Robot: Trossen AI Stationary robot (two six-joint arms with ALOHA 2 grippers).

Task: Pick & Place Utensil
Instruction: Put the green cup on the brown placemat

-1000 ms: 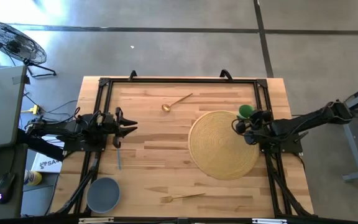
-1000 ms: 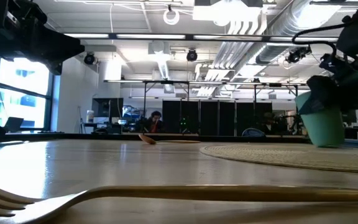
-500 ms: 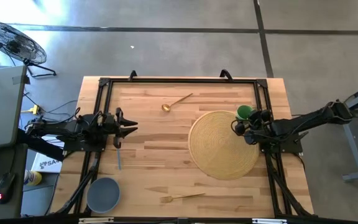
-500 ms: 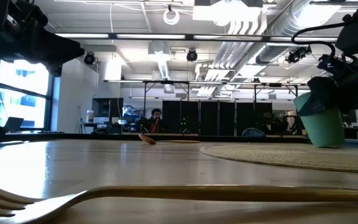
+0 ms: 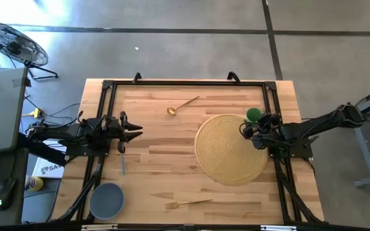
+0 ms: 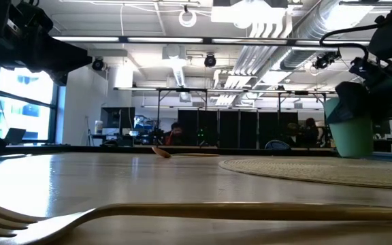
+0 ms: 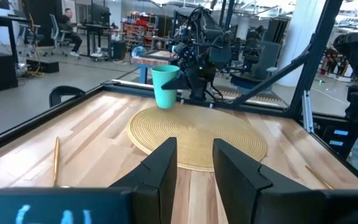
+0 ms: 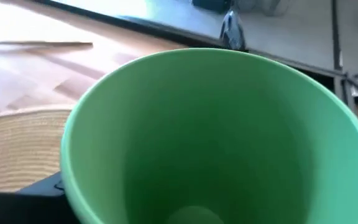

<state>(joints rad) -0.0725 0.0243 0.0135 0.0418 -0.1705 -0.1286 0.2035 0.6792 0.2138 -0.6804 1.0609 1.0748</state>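
Note:
A green cup [image 5: 254, 115] stands at the far right edge of a round woven mat [image 5: 227, 157], with my right gripper [image 5: 250, 130] shut on it. The cup [image 8: 216, 137] fills the right wrist view, open mouth toward the camera. A gold spoon [image 5: 182, 104] lies flat on the table, far of the mat. A gold fork [image 5: 188, 203] lies near the table's near edge. My left gripper [image 7: 194, 165] is open at the left side, above the table, touching nothing. My right gripper holds the green cup by its upper part [image 6: 359, 109], coming from the table's right side. The cup and the gripper body hide the fingers. The cup is almost upright, its base [image 6: 352, 155] low over the mat; whether it touches the mat, I cannot tell.
A blue-grey bowl [image 5: 106, 200] sits at the near left corner. A thin blue stick [image 5: 123, 163] lies near the left arm. A black frame [image 5: 185, 83] runs around the table. Bare wood lies between the mat and the left arm.

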